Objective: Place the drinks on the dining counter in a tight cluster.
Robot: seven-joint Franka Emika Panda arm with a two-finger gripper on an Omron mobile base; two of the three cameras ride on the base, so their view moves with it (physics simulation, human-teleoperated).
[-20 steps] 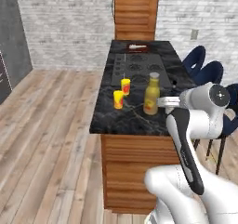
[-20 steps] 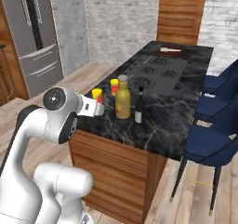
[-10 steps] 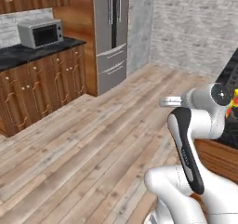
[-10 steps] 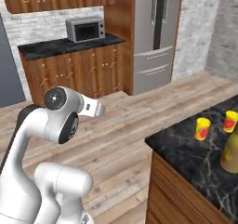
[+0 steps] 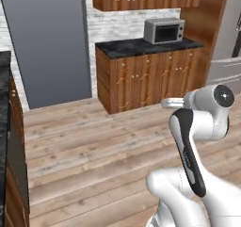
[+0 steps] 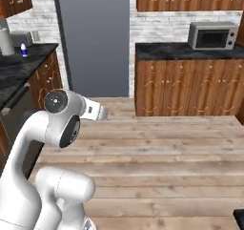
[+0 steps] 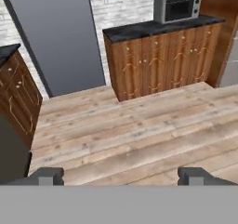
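Observation:
A small blue-and-white bottle (image 6: 24, 50) with a blue cap stands upright on a black wall counter (image 6: 28, 64) at the far left of the right base view. My gripper (image 7: 120, 176) is open, its two dark fingertips (image 7: 45, 175) wide apart with nothing between them. It points over bare wooden floor, far from the bottle. The arm is folded close to the base, with the hand (image 5: 172, 102) held level at about chest height. The other drinks are out of view. A dark sliver (image 6: 239, 217) at the right base view's bottom right corner may be the dining counter's edge; I cannot tell.
A wood cabinet (image 5: 146, 75) with a black top carries a microwave (image 5: 164, 30) ahead. A tall grey panel (image 5: 44, 42) stands left of it. A black counter edge (image 5: 4, 127) runs close on the left. A paper-towel roll (image 6: 5, 40) stands near the bottle. Wooden floor (image 7: 139, 135) lies between.
The whole picture has swung: the base has turned away from the dining counter, whose bottles have left the views, and now faces the wall cabinets. The gripper stays open.

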